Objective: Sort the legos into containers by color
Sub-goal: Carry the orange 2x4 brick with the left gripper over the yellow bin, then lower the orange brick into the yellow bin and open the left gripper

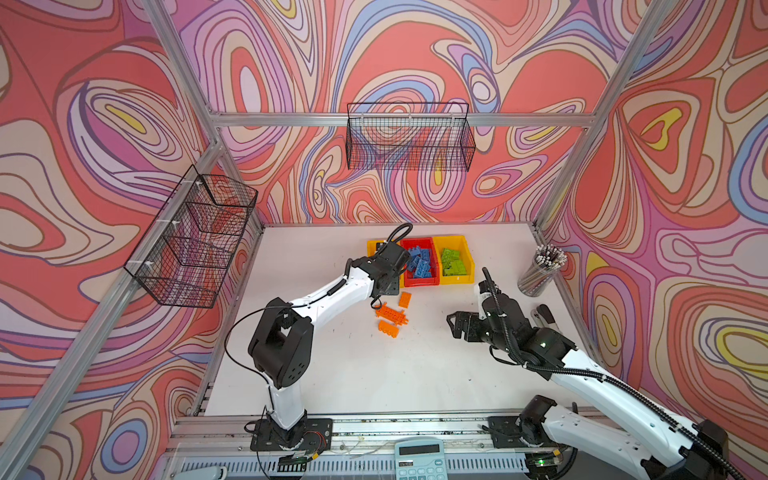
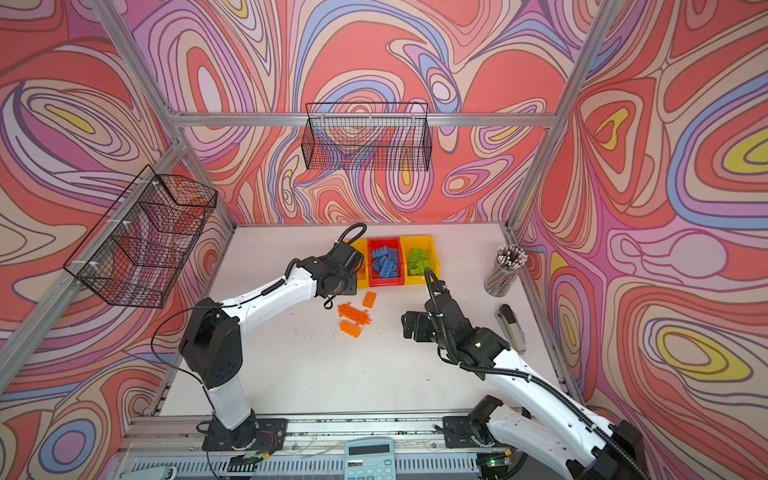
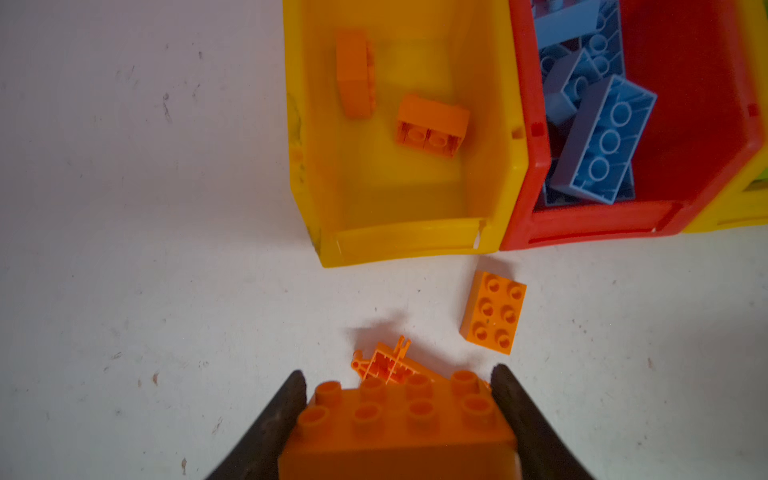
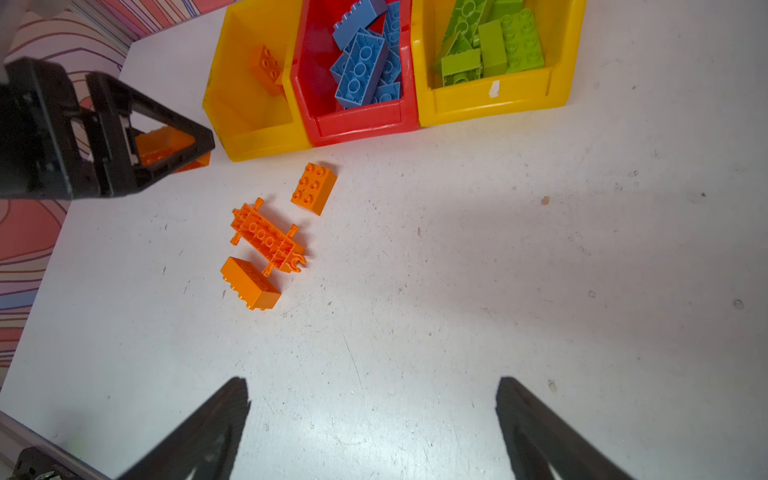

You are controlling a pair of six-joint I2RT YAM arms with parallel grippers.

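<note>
My left gripper (image 3: 399, 371) is shut on an orange lego brick (image 3: 399, 428) with its studs up, held above the table just in front of the left yellow container (image 3: 415, 245). That container holds two orange bricks (image 3: 432, 124). Blue bricks (image 3: 602, 141) fill the red container (image 3: 582, 224), and green bricks (image 4: 490, 41) lie in the right yellow container (image 4: 494, 99). On the table lie an orange six-stud brick (image 4: 313, 188), a jagged orange assembly (image 4: 268, 237) and an orange brick on its side (image 4: 251, 282). My right gripper (image 4: 372, 390) is open over bare table, right of these.
A clear cup of pencils (image 1: 540, 270) and a stapler (image 1: 544, 316) stand by the table's right edge. Black wire baskets hang on the back wall (image 1: 409, 137) and the left wall (image 1: 195, 237). A calculator (image 1: 419, 457) lies beyond the front rail.
</note>
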